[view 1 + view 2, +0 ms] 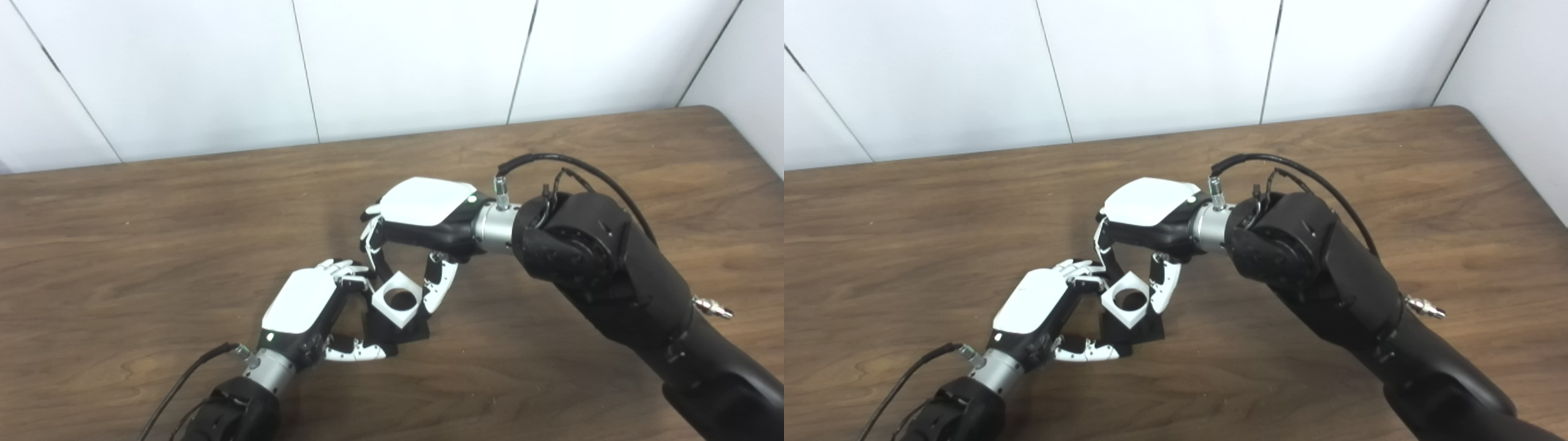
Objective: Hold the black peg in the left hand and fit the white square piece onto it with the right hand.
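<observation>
White square piece is sitting near the middle of the wooden tabletop, w/ both robot hands meeting around it. It's a chunky white block, square outline, w/ a big round hole through the top face; the inside of the hole is showing dark. The block is tilting a bit, one corner pointing toward the camera. Under and behind it the black peg is showing mostly as a flat dark base spreading out on the tabletop at the block's lower right; the upright part is hidden by the block, so can't tell how far the piece is seated on it. Left robot hand is coming in from lower left, white back plate up, fingers curling over the block's left top edge and thumb reaching along the base below, clasping the peg's base as far as can be seen. Right robot hand is reaching in from the right, palm down above the block, fingers dropping on the far-left side and thumb on the right side, pinching the white square piece between them.
</observation>
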Motion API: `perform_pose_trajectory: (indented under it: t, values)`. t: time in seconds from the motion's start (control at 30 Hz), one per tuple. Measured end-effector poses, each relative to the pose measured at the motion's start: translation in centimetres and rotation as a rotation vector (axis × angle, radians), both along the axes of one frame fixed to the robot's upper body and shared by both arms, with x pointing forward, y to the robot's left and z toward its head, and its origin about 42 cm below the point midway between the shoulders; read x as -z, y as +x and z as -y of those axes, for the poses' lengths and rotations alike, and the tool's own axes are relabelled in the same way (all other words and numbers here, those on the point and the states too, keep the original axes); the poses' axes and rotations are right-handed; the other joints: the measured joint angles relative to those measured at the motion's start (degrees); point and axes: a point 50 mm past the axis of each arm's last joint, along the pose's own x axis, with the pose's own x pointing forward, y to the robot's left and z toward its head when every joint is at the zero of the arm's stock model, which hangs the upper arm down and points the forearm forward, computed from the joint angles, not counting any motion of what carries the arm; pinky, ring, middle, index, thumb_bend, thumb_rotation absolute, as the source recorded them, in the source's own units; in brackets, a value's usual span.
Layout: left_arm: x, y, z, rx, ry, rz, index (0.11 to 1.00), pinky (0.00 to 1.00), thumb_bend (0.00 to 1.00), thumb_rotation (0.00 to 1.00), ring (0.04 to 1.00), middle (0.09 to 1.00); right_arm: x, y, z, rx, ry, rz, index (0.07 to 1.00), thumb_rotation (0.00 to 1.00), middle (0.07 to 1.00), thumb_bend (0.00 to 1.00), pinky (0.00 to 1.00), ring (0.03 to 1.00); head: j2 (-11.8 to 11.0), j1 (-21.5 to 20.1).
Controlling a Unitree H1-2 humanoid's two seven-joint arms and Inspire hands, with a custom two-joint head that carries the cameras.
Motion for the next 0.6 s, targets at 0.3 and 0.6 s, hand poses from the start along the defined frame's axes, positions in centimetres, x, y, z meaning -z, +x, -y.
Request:
perform_pose_trajectory:
  t: [0.3, 0.6]
  values:
    - [0.0, 0.0, 0.09, -0.002, -0.002, -0.001, 0.489, 0.91, 0.52, 0.05, 0.845, 0.794, 0.52, -0.05, -0.06, -0.006, -0.008, -0.001, 0.482, 0.13, 0.81, 0.52, 0.97, 0.946, 0.2, 0.0]
    - [0.0, 0.0, 0.11, -0.004, -0.002, -0.003, 0.488, 0.91, 0.52, 0.05, 0.851, 0.795, 0.48, 0.08, 0.32, 0.009, -0.026, -0.004, 0.482, 0.13, 0.803, 0.52, 0.96, 0.942, 0.3, -0.4]
